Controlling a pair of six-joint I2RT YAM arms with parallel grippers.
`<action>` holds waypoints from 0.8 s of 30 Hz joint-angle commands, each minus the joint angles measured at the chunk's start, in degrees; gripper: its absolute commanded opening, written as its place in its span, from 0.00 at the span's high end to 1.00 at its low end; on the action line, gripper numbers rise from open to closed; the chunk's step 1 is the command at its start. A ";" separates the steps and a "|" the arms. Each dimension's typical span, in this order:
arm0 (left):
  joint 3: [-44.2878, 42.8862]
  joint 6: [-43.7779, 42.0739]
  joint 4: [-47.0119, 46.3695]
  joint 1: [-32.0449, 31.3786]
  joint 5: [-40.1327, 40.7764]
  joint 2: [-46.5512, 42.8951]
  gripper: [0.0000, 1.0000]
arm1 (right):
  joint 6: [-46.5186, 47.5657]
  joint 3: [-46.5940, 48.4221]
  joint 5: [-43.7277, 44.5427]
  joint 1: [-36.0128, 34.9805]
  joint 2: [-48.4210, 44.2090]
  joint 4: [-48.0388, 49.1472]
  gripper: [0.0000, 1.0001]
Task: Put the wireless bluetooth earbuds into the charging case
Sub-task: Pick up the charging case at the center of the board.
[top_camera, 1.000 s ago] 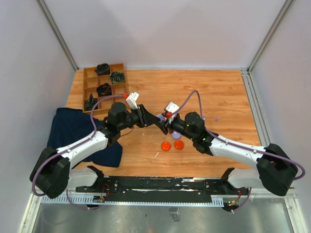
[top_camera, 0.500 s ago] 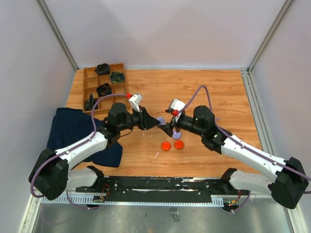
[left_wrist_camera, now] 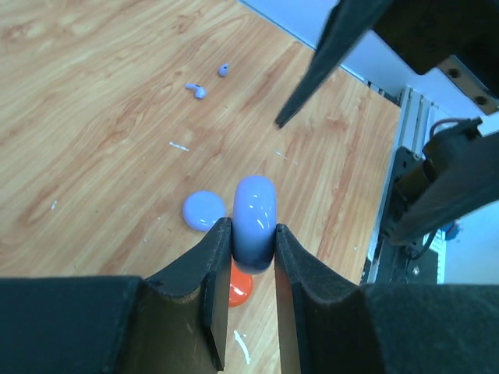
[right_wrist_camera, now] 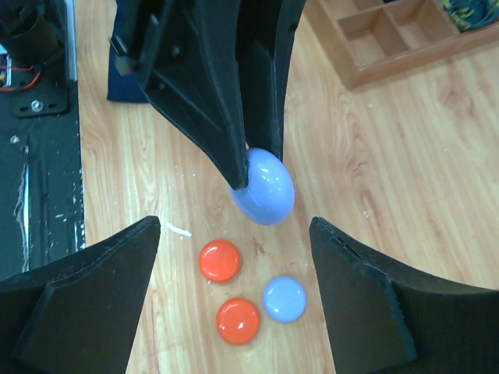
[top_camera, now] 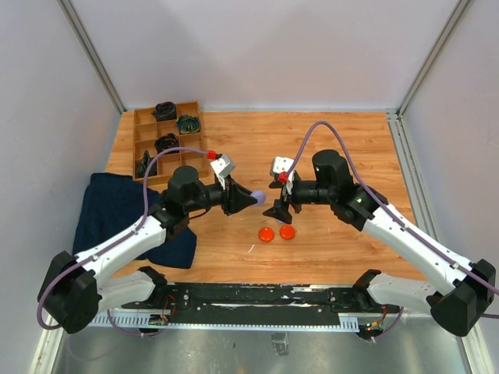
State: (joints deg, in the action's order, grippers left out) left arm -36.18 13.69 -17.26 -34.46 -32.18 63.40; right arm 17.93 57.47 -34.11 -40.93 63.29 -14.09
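My left gripper (left_wrist_camera: 253,234) is shut on a lavender rounded charging case (left_wrist_camera: 254,206) and holds it above the table; both show in the top view, gripper (top_camera: 249,199) and case (top_camera: 257,196). My right gripper (right_wrist_camera: 234,226) is open wide and empty, facing the case (right_wrist_camera: 265,187) from a short gap; it also shows in the top view (top_camera: 279,206). Two tiny lavender earbuds (left_wrist_camera: 196,90) (left_wrist_camera: 223,70) lie apart on the wood, far from both grippers. No orange-red earbuds show.
Two orange-red discs (right_wrist_camera: 220,261) (right_wrist_camera: 238,320) and a lavender disc (right_wrist_camera: 284,299) lie on the table below the grippers. A wooden divided tray (top_camera: 166,139) with black coiled bundles stands at the back left. A dark blue cloth (top_camera: 125,210) lies at the left.
My right arm has drawn back to the right and risen, its jaws now wide open facing the case. My left gripper has kept hold of the case and shifted slightly.
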 commanded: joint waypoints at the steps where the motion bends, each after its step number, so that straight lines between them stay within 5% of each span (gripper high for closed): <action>1: -4.08 -10.54 6.00 -2.64 0.02 -2.15 0.79 | 2.41 2.37 -4.38 1.67 0.68 -5.16 0.22; 9: -8.17 -19.21 13.86 -7.10 3.63 -2.34 0.78 | 4.98 5.38 -9.24 2.11 3.60 -7.21 0.30; 16: -9.28 -22.69 16.47 -8.74 3.66 -2.93 0.78 | 8.12 5.96 -11.99 2.26 4.61 -9.71 0.46; 24: -7.93 -23.95 14.86 -9.12 0.70 -4.78 0.78 | 9.32 5.82 -12.30 2.45 5.79 -10.80 0.50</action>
State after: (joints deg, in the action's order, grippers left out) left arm -43.27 -8.19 -0.27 -42.68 -29.26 60.55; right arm 25.63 61.56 -44.93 -39.31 68.23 -23.09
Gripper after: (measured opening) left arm 0.288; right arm 0.509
